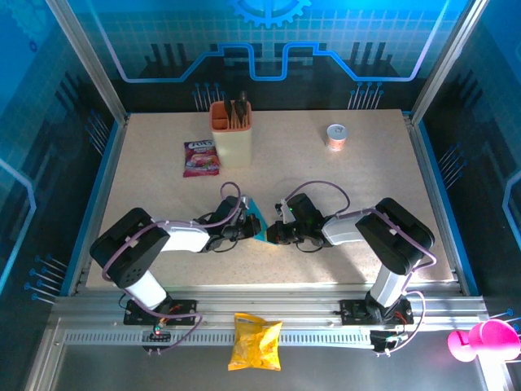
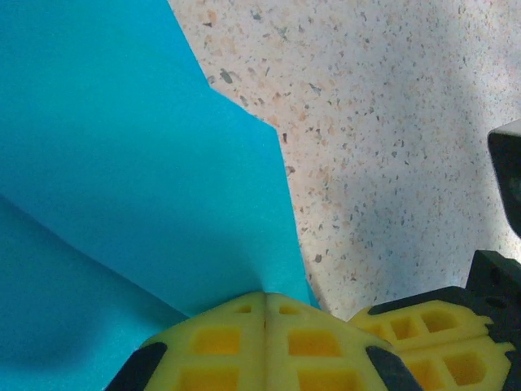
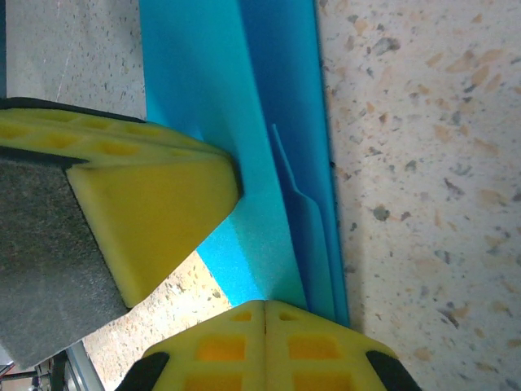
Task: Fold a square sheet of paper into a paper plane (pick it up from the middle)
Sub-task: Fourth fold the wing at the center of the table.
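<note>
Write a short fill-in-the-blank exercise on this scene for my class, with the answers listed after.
The folded paper is coloured ____.
The left gripper and the right gripper are both ____ on it.
The snack packet lies to the ____ of the holder.
Answers: blue; shut; left.

Under my remote control: the left arm (image 1: 155, 244) and right arm (image 1: 383, 232), black at the joints and white along the forearm shells, with lilac-grey cables (image 1: 230, 189) looping over each link above black base plates (image 1: 159, 314). The left gripper (image 2: 264, 326) and right gripper (image 3: 266, 326) end in yellow fingers (image 2: 220, 342) moulded with square pockets, black-cornered. One carries a grey, possibly foam, pad (image 3: 41, 252).
</note>
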Controlling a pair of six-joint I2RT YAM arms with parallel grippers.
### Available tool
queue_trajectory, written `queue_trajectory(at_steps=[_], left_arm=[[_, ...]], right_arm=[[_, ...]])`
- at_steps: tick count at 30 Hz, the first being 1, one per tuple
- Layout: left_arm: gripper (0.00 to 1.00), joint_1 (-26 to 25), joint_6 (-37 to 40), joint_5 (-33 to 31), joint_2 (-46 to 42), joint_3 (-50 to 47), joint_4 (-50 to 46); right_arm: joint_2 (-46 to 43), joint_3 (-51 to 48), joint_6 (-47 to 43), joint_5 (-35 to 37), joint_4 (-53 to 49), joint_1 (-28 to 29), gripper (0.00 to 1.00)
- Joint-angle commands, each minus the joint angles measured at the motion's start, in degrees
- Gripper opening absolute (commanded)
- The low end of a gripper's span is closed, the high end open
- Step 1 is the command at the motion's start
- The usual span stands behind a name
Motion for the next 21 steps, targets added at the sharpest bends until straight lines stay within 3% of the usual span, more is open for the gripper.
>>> queue_trajectory(at_steps=[1,3,9,14,21], left_arm=[[0.03,-0.5,1.7,-0.9,1.5,2.3,0.9],[0.02,-0.4,1.5,-1.5,1.9,2.9,0.4],[0.00,-0.3,1.7,-3.1,3.6,4.4,-2.8],[0.00,0.1,1.5,-3.8,4.0,4.4,-4.4],[0.00,0.8,-0.2,-4.2,2.5,3.3,-4.6]], right_arm=[[3.2,-1.9,0.1,1.9,-5.0,-0.3,0.00],[2.8,-1.8,0.1,1.3,-4.9,-0.3,0.00],[-2.8,-1.4,-0.5,1.2,-6.8,-0.3,0.13],[-8.9,0.2,-2.8,3.8,-11.9,-0.3,0.15],[-8.3,2.9,-7.1,5.0,-15.4,0.9,0.14]])
